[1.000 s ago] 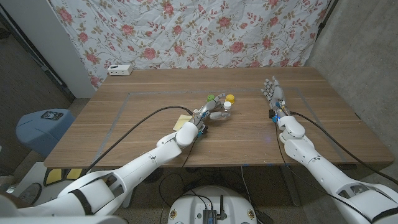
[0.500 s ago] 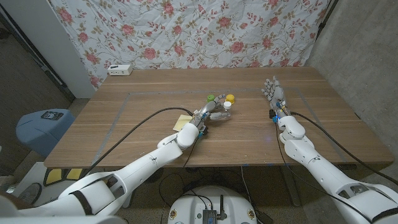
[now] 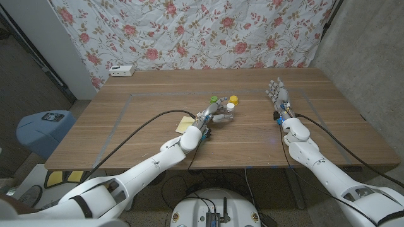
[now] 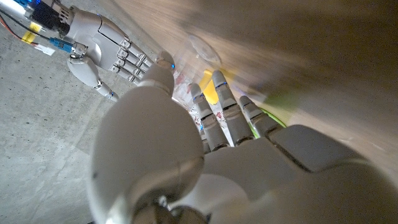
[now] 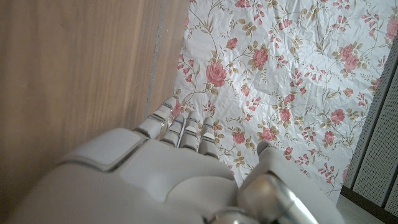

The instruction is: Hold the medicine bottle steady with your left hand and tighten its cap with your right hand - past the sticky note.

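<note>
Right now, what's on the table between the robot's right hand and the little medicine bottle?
Nothing: in the head view, only bare wooden table lies between the right hand and the medicine bottle, which the left hand reaches around.

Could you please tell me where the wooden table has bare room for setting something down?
Bare wood lies between the left hand and the right hand, and across the wooden table from the yellow sticky note to its left edge. It is crowded round the white medicine bottle, green cap and yellow cap.

A floral cloth (image 3: 208, 31) hung behind the wooden table (image 3: 145, 129). A small white box (image 3: 122, 70) sat at the far left corner, and a blue stool (image 3: 43, 129) stood off to the left.
</note>
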### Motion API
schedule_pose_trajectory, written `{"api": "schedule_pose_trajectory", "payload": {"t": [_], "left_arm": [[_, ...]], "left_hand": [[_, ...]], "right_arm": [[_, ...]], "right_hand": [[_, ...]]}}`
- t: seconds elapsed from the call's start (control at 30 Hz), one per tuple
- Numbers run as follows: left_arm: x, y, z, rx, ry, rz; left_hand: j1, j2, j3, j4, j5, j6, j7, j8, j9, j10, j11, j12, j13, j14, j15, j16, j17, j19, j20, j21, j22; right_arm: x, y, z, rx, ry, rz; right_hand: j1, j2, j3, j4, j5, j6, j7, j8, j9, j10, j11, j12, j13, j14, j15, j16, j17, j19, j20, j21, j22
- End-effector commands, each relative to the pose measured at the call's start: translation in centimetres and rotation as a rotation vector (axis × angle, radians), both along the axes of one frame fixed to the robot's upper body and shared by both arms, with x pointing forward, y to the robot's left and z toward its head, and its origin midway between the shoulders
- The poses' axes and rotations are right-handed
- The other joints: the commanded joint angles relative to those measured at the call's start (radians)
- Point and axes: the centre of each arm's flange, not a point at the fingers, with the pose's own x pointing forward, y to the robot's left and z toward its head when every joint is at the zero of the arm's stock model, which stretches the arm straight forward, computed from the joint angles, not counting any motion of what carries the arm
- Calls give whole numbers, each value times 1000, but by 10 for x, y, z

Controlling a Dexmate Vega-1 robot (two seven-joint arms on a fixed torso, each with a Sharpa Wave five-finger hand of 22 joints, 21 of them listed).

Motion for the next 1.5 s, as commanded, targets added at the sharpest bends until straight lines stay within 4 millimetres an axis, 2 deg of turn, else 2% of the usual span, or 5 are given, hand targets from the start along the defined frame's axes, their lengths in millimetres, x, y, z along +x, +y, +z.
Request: {"api": "schedule_pose_trajectory", "payload": {"t": [0.03, 0.63, 0.93, 1.4, 1.5], "left_arm": [[0, 1, 1, -22, -23, 15], [-4, 4, 8, -39, -54, 32], [-7, 7, 14, -48, -77, 38], [-10, 7, 20, -67, -86, 29], [-11, 6, 21, -70, -91, 25]], "left_hand": [[20, 5, 1, 0, 4, 17, 30, 2, 5, 29, 3, 6, 3, 27, -141, 3, 0, 22, -132, 4, 2], [21, 25, 18, 5, 4, 39, 53, -1, 6, 62, 0, 2, 4, 66, -134, -11, -4, 43, -136, 1, 1], [18, 24, 20, 6, 3, 43, 54, -2, 6, 67, 3, -2, 4, 74, -131, -16, -4, 45, -138, -1, 1], [9, 22, 23, 9, 1, 44, 59, -6, 6, 71, 3, -9, 5, 81, -131, -22, -5, 48, -135, -3, 2], [7, 23, 25, 10, 1, 42, 60, -8, 6, 78, -3, -8, 5, 84, -132, -24, -5, 49, -135, -4, 2]], "right_arm": [[0, 0, -1, 6, -2, -2], [-1, 0, 1, -2, 0, 1], [-3, 3, 7, -18, 1, 7], [-2, 12, 15, -68, 0, 30], [-4, 15, 19, -85, -7, 31]], "right_hand": [[-6, 12, 0, 0, 4, 9, -5, 3, 3, 8, 5, 0, 1, 11, -7, 1, 2, 0, -54, 6, 2], [-6, 12, 0, 0, 4, 9, -5, 3, 3, 9, 4, 0, 1, 13, -8, 2, 2, 0, -53, 6, 2], [-5, 12, 0, 0, 5, 10, -5, 2, 3, 7, -1, 0, 1, 12, -8, 1, 2, 0, -52, 6, 2], [-3, 11, 0, -1, 5, 9, -3, 2, 3, 8, 7, 0, 1, 12, -8, 0, 2, 1, -53, 6, 2], [-3, 11, 0, -2, 5, 9, -4, 2, 3, 8, 5, 0, 1, 13, -7, 0, 2, 1, -53, 6, 2]]}}
